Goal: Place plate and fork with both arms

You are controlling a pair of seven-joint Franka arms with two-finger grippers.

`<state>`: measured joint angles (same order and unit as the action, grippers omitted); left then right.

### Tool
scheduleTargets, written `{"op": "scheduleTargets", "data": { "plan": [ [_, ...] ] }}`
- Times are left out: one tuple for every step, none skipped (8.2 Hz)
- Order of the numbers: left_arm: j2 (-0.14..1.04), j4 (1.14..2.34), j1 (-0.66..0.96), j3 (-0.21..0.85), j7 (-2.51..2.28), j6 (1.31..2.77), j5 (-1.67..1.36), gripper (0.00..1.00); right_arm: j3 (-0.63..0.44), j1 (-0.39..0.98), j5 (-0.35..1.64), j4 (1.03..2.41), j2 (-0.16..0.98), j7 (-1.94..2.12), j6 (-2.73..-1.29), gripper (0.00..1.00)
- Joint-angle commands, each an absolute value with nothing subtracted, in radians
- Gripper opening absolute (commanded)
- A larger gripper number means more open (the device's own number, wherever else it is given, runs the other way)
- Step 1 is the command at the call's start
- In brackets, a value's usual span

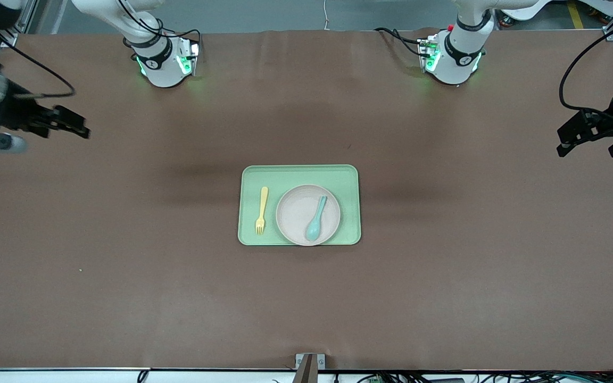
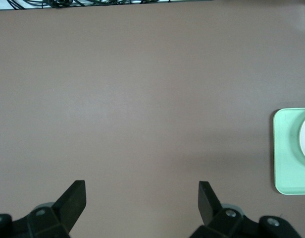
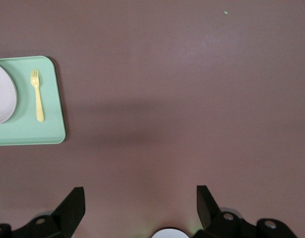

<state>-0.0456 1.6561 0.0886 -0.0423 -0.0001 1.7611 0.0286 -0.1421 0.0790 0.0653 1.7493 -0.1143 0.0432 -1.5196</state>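
Observation:
The pale beige-pink plate (image 1: pixel 300 210) lies on the light green tray (image 1: pixel 349 178) at the table's middle, with a teal spoon (image 1: pixel 316 218) in it. The pale yellow fork (image 1: pixel 261 210) lies on the tray beside the plate, toward the right arm's end. My right gripper (image 1: pixel 75 126) is open and empty, up over bare table at the right arm's end. My left gripper (image 1: pixel 588 142) is open and empty over bare table at the left arm's end. The right wrist view shows the fork (image 3: pixel 37 94), the tray's edge (image 3: pixel 53 124) and part of the plate (image 3: pixel 3 99). The left wrist view shows the tray's edge (image 2: pixel 286 153).
The brown table (image 1: pixel 125 266) spreads wide on all sides of the tray. The two arm bases (image 1: pixel 163 64) (image 1: pixel 453 61) stand along the edge farthest from the front camera. A small bracket (image 1: pixel 309 361) sits at the nearest edge.

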Motion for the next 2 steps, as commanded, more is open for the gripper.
{"op": "scheduleTargets", "data": {
  "plan": [
    [-0.032, 1.618, 0.089, -0.038, -0.009, 1.740, 0.037, 1.00, -0.121, -0.013, 0.069, 1.766, -0.149, 0.185, -1.502, 0.99],
    [-0.034, 1.618, 0.089, -0.038, -0.008, 1.738, 0.035, 1.00, -0.121, -0.027, 0.063, 1.731, -0.146, 0.208, -1.500, 0.99]
  ]
}}
